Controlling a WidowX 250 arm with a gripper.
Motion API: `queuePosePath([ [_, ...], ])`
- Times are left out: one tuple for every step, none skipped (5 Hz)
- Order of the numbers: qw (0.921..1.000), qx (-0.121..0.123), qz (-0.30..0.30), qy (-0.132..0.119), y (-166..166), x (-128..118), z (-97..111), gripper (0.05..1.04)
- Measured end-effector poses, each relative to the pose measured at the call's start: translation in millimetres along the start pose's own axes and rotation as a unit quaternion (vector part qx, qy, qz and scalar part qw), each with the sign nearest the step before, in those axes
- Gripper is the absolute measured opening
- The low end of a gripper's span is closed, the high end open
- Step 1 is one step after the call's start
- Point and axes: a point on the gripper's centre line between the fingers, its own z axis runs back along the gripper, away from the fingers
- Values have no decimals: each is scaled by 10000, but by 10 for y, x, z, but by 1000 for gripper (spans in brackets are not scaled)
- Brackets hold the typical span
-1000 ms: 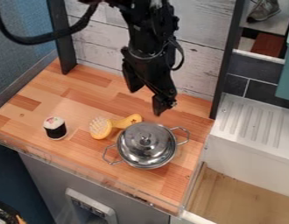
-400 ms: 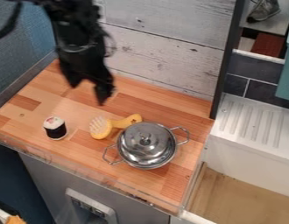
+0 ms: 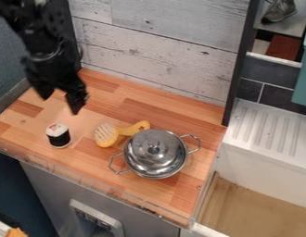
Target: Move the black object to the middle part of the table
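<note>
One black gripper point(image 3: 61, 103) is held at the left above the wooden table point(image 3: 127, 109), its two fingers spread apart, and one black object point(image 3: 58, 136) with a white top is seen upright on the table's left part. To its right, one yellow brush point(image 3: 106, 134) is laid bristles up, beside one two-handled silver pot point(image 3: 156, 170) whose contents are hidden by one lid point(image 3: 147, 144). Farthest right, one ridged white drainboard point(image 3: 265, 132) is seen.
</note>
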Motion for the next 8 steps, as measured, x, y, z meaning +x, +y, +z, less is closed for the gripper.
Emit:
queuePosePath([
  [9997, -48, 134, 188, 96, -121, -215, 1001],
  [9991, -145, 221, 318, 136, -194, -371, 1001],
  [9983, -325, 195, 445, 124, -217, -528, 1001],
  [9971, -354, 200, 641, 135, -243, -641, 1001],
  [9960, -412, 215, 762, 92, -188, -716, 1001],
  [9951, -463, 173, 851, 19, -166, -777, 953],
  [9950, -421, 219, 878, 16, -173, -802, 672],
  [9950, -442, 179, 875, -5, -163, -813, 487],
])
